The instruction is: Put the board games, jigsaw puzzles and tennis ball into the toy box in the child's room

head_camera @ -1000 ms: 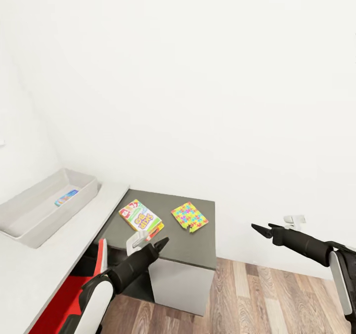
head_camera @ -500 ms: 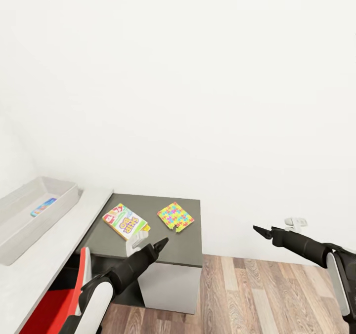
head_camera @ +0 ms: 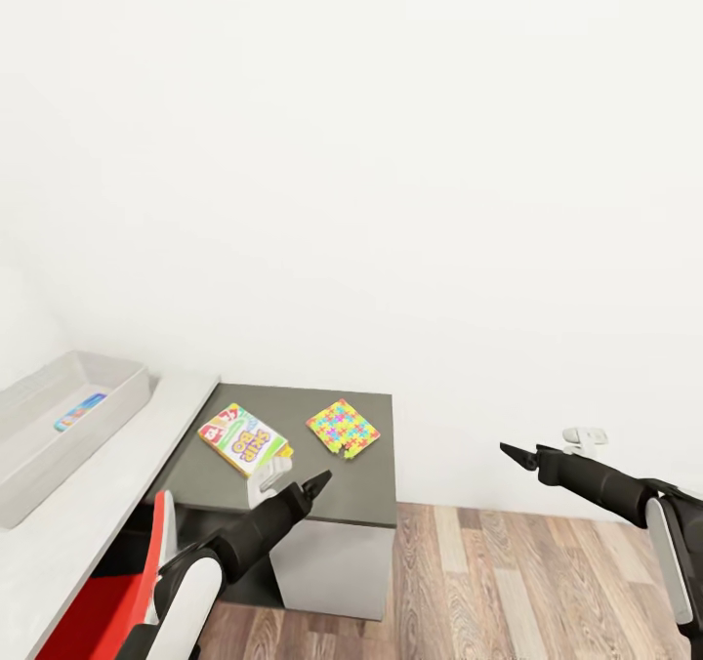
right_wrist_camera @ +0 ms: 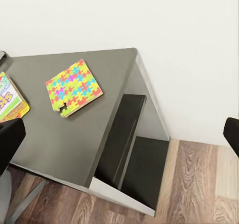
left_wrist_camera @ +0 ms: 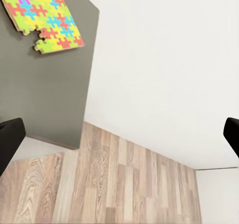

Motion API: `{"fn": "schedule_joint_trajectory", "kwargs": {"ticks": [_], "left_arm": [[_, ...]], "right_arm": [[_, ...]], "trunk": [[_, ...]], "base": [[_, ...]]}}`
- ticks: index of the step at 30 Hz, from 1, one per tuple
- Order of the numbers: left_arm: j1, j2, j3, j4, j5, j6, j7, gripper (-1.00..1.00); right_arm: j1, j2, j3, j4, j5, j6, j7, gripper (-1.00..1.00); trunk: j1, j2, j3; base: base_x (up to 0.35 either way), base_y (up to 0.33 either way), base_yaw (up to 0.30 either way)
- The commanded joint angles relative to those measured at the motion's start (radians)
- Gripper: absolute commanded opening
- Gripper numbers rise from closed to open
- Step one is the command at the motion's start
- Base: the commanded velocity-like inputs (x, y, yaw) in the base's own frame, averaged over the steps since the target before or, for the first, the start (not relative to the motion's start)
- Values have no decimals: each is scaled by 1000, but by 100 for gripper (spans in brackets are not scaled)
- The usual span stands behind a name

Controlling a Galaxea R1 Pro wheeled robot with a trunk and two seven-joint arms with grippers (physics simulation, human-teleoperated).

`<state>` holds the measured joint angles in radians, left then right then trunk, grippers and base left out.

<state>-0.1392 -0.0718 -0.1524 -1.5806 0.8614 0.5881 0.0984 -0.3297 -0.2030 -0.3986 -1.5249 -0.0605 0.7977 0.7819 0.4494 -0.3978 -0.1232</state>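
The Skip-Bo board game and a bright jigsaw puzzle lie side by side on the dark-grey part of the table. Farther left, the grey toy box stands on the light-grey top and holds a small blue board game. My left gripper hovers open over the dark section's front edge, just short of the Skip-Bo box. Out over the floor to the right, my right gripper is open and holds nothing. The wrist views show the puzzle. The tennis ball is out of view.
A red chair is tucked under the table by my left arm. Wood floor spreads to the right of the white cabinet. A white wall rises right behind the table.
The whole picture has slid left, so the camera has turned right. Both arms keep their pose and both grippers stay open. Nothing on the table has moved.
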Motion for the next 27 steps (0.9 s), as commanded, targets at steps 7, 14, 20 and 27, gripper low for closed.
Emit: {"fn": "schedule_joint_trajectory", "kwargs": {"ticks": [7,14,20,27], "left_arm": [[0,0,-1,-1,10,4,14,100],[-1,0,-1,0,11,6,11,100],[-3,0,3,4,12,9,14,100],[-1,2,7,5,14,7,4,100]], "right_arm": [[-4,1,-1,0,-6,10,-2,100],[-5,2,0,1,-3,11,-3,100],[-6,9,1,3,1,12,-4,100],[-5,11,1,1,1,12,-4,100]], "trunk": [[1,-2,-2],[1,-2,-2],[1,-2,-2],[1,-2,-2]], "base": [[0,0,-214],[0,0,-270],[0,0,-286],[0,0,-288]]}}
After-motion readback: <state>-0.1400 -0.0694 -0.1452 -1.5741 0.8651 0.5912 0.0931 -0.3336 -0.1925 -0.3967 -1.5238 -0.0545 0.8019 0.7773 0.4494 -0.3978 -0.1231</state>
